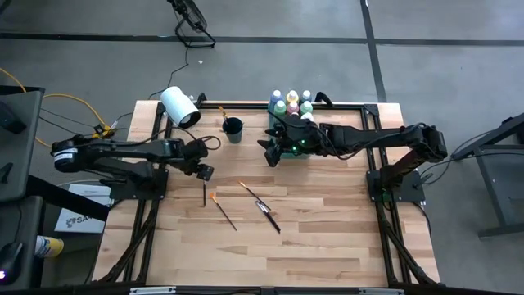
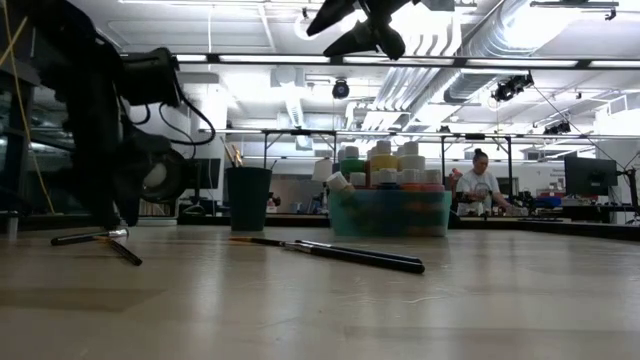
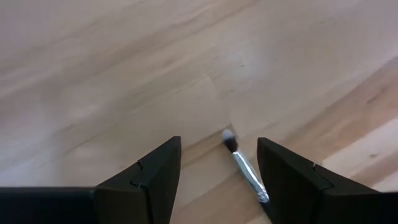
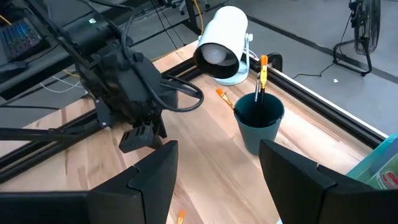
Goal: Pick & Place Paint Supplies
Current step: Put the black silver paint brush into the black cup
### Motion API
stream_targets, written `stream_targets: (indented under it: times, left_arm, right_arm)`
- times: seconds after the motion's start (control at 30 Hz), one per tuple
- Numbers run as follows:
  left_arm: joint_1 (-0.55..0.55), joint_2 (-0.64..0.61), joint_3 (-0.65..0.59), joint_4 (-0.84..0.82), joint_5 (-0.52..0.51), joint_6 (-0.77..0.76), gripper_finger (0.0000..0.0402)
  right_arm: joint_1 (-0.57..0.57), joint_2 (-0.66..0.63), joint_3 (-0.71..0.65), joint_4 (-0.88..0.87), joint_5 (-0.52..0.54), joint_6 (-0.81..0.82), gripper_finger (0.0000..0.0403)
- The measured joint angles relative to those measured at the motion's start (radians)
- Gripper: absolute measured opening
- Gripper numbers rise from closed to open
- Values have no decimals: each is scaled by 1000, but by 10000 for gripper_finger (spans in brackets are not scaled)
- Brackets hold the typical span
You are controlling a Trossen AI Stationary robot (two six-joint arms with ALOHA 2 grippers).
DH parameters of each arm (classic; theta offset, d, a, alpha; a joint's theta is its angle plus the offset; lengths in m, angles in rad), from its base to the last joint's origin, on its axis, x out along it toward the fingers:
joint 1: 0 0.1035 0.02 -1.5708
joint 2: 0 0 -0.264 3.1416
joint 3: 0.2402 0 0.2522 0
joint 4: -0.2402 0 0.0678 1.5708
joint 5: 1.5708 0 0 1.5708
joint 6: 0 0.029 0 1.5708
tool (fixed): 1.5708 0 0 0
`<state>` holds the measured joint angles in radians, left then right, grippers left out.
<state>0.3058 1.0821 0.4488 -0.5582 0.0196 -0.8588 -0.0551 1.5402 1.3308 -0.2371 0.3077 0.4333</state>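
Left gripper (image 3: 217, 180), spread, straddles a paintbrush (image 3: 244, 167) on the surface (image 1: 311, 238); right gripper (image 4: 217, 180), spread, holds nothing.

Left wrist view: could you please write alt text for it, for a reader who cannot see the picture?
The open left gripper hangs over a wooden table, its two dark fingers on either side of a thin paintbrush lying on the wood. The brush has a small pale tip and a silver ferrule; its handle runs out of view.

no legible text, labels, nos.
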Motion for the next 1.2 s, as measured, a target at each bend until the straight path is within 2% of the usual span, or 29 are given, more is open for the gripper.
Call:
stream_targets:
  times: [0.37,0.67,1.2]
  left_arm:
    - [-11,54,3,23,18,-12,201]
    - [-90,67,2,2,-30,-64,153]
    - [-144,68,1,44,-30,-119,150]
  right_arm:
    - [0,0,0,-3,0,-43,219]
    - [0,0,0,-3,2,-46,219]
    - [0,0,0,-14,4,-46,219]
